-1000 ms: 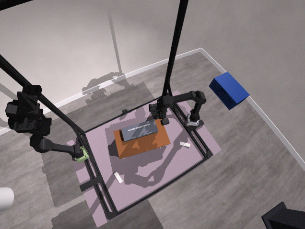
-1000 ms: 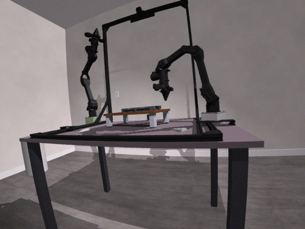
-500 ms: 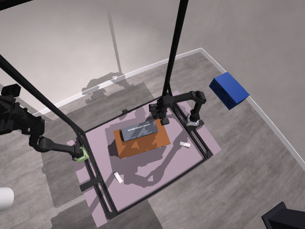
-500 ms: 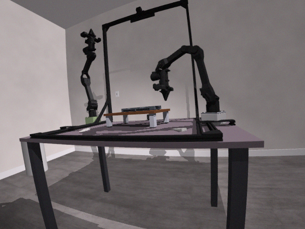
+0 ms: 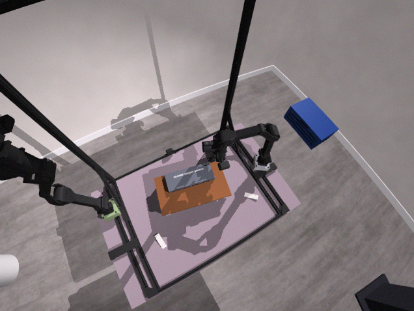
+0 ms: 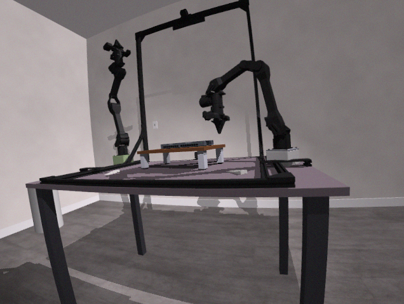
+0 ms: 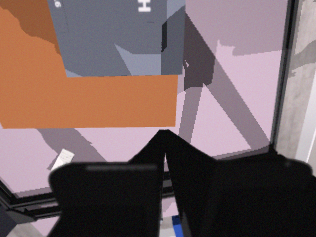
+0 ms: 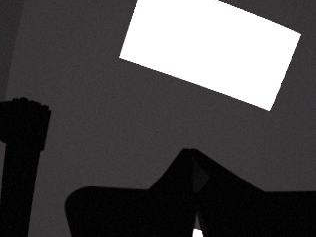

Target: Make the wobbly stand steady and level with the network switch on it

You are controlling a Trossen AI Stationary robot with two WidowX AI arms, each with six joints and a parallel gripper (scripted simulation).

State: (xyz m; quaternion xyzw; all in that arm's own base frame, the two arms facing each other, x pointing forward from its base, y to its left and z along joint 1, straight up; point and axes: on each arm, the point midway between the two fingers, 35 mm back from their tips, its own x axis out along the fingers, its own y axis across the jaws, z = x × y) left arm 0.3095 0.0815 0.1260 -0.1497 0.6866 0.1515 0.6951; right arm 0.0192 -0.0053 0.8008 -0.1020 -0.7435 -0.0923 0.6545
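Stand [image 5: 200, 200] [image 6: 178, 150] [image 7: 100, 106] and network switch [image 5: 189, 179] [image 6: 186, 144] [image 7: 120, 41] sat mid-table, beyond two loose wedges, one near left [image 5: 160, 241] [image 6: 112, 172], the other right [image 5: 250, 196] [image 6: 239, 172] [image 7: 62, 158]. Above the board's right end, the left gripper [image 5: 218, 158] [image 6: 219, 131] [image 7: 164, 134] pointed down, shut and apart from it. Farther left, the right gripper [image 6: 117, 41] [image 8: 188, 155] pointed up, also shut, near the frame's upright [image 5: 55, 128] [image 6: 141, 95].

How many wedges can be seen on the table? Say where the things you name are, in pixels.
2. One wedge [image 5: 160, 241] [image 6: 112, 172] lies on the green-base side of the stand [image 5: 214, 197] [image 6: 153, 150] [image 7: 100, 106], the other [image 5: 250, 196] [image 6: 237, 172] on the white-base side. Another could be hidden under the stand.
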